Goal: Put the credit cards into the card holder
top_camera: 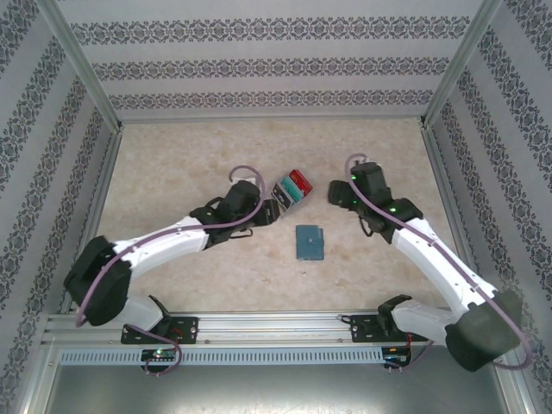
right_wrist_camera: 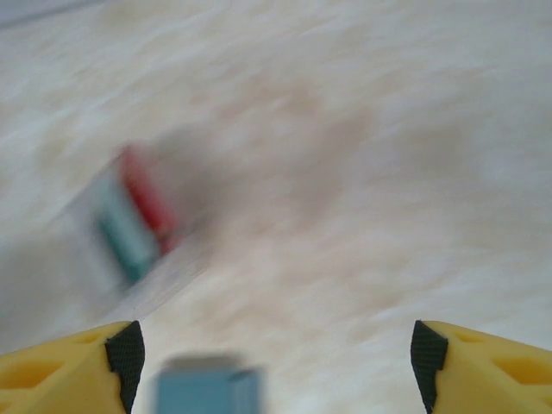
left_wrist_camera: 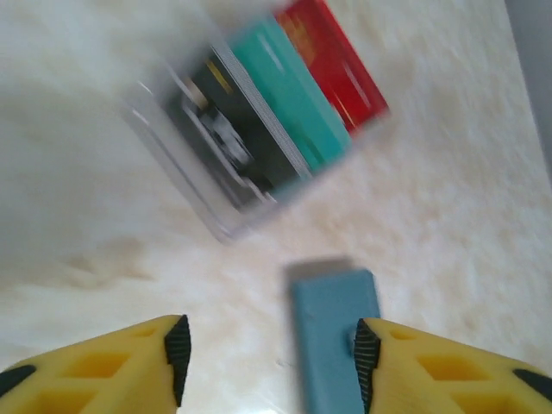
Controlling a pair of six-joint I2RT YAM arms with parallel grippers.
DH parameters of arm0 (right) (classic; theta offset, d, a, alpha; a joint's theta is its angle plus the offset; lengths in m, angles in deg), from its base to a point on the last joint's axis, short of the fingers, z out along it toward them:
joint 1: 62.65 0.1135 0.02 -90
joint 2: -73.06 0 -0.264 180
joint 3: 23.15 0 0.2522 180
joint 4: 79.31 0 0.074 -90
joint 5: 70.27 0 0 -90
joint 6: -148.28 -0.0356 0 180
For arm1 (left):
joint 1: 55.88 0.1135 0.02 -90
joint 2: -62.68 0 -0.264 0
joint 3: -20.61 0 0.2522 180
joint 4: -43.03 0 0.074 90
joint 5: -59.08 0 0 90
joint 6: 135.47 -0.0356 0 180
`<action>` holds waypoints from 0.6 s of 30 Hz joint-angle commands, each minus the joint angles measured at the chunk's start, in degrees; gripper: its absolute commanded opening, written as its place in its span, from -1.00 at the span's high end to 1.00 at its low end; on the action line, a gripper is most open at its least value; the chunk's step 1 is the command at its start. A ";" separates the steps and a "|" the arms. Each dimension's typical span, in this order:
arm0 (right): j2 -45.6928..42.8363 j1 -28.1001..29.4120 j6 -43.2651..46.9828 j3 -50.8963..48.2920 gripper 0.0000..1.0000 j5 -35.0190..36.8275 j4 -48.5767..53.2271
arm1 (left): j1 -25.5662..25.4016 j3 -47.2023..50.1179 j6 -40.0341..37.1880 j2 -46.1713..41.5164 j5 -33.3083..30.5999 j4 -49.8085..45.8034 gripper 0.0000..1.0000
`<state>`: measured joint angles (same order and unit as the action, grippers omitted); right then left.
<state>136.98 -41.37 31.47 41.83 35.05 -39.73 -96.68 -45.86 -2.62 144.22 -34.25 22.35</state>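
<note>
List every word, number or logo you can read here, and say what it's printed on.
No text can be read in these pictures.
Red card: yellowish marks, too blurred to read.
Teal card: pale streak, too blurred to read.
Card holder: no lettering to be made out.
Clear box: dark contents, unreadable blur.

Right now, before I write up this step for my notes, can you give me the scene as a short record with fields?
cards: red card and teal card, side by side in the clear box
wallet: blue wallet, flat on the table, apart from the box, nearer the arm bases
left jaws: open, empty, left of the box
right jaws: open, empty, right of the box
progress: no card seen in the wallet yet
</note>
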 commanded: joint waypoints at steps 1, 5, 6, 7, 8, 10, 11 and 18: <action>-0.15 -4.75 14.32 -8.49 -0.75 18.21 -13.96 | 3.84 1.92 -12.53 -5.27 -22.12 -8.33 -0.61; 4.67 -11.95 23.35 -17.86 -0.96 12.61 -33.99 | 13.69 4.26 -16.51 -7.98 -31.97 -8.45 -0.99; 6.81 -12.87 23.92 -17.45 -0.96 10.58 -34.42 | 16.49 4.89 -17.82 -7.65 -33.37 -7.35 -0.99; 9.36 -13.24 24.53 -17.74 -0.96 10.51 -36.34 | 18.14 5.05 -19.12 -6.93 -35.19 -7.03 -0.99; 11.91 -13.23 24.99 -18.72 -0.95 12.01 -40.15 | 20.11 5.40 -21.28 -6.30 -36.80 -5.77 -0.99; 14.32 -13.38 26.47 -20.16 -0.96 11.75 -45.83 | 22.58 8.40 -27.85 -5.41 -36.76 2.01 -0.99; 15.20 -13.86 27.89 -21.57 -0.96 9.29 -51.13 | 23.65 10.52 -32.19 -4.86 -35.79 7.47 -0.99; 21.03 -18.72 26.22 -27.95 -0.93 -11.29 -73.76 | 27.49 19.90 -45.67 2.02 -25.49 35.61 -0.99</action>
<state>153.94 -58.40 57.18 17.77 35.15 -96.27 -69.97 -27.33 -37.84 143.89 -63.02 40.95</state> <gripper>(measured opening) 0.975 0.993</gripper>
